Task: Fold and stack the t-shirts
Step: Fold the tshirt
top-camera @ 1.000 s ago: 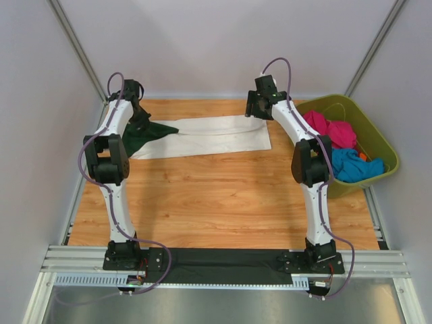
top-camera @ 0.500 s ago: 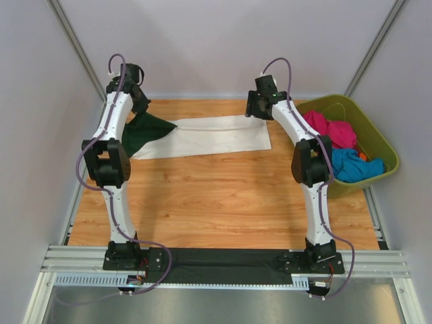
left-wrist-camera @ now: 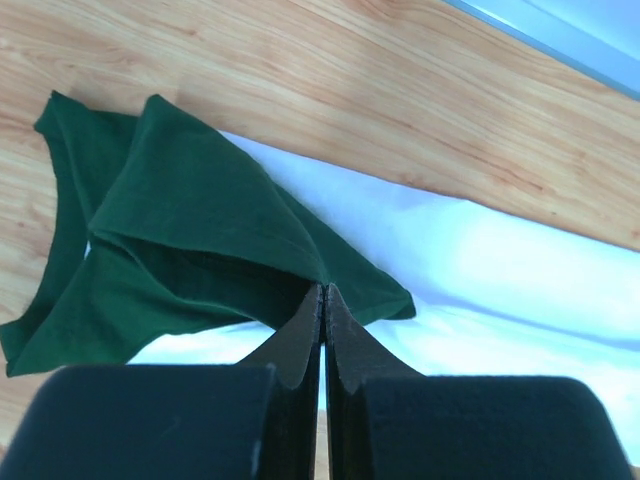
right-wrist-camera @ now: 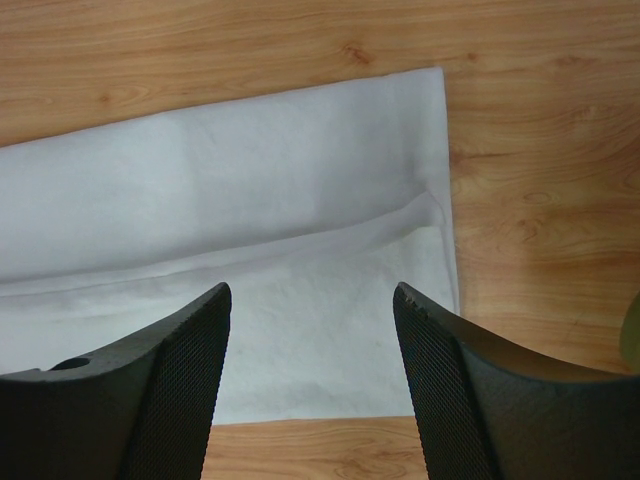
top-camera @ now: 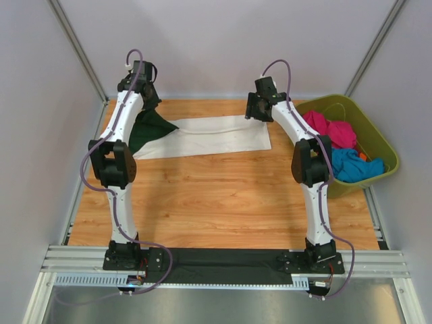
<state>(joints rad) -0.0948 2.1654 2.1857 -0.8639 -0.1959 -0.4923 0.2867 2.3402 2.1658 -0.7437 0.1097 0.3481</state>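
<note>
Higher and farther toward the top of the frame than a second ago, my left hand (left-wrist-camera: 322, 300) is pinched shut on a fold of the dark green t-shirt (left-wrist-camera: 190, 230), lifting it off the white t-shirt (right-wrist-camera: 250, 200) spread along the upper part of the wooden surface (top-camera: 223, 196). My right hand (right-wrist-camera: 310, 300) hangs wide open over the white shirt's right end. Separating the two seems under way. Next, I judge, the green one needs carrying to bare wood and laying flat.
</note>
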